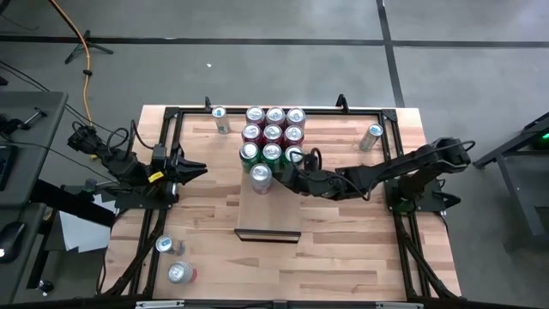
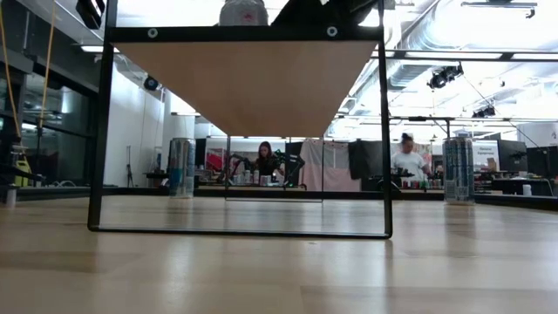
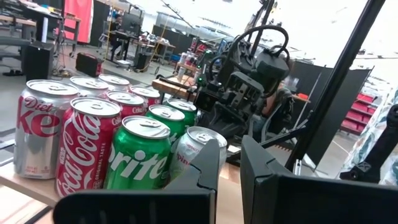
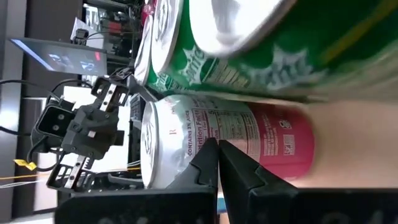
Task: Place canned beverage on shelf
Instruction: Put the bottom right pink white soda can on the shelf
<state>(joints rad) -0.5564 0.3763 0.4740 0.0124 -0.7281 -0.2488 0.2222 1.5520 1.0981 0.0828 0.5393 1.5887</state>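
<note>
The pink can [image 1: 261,178] stands about midway along the shelf [image 1: 268,215], touching the green cans [image 1: 260,153], and the right gripper [image 1: 280,176], fingers pressed together and seemingly just beside it, could tip it when moving off.

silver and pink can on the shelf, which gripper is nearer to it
Right. The right gripper, shut, sits just beside the can on the shelf; the left gripper waits well off, shut.
</note>
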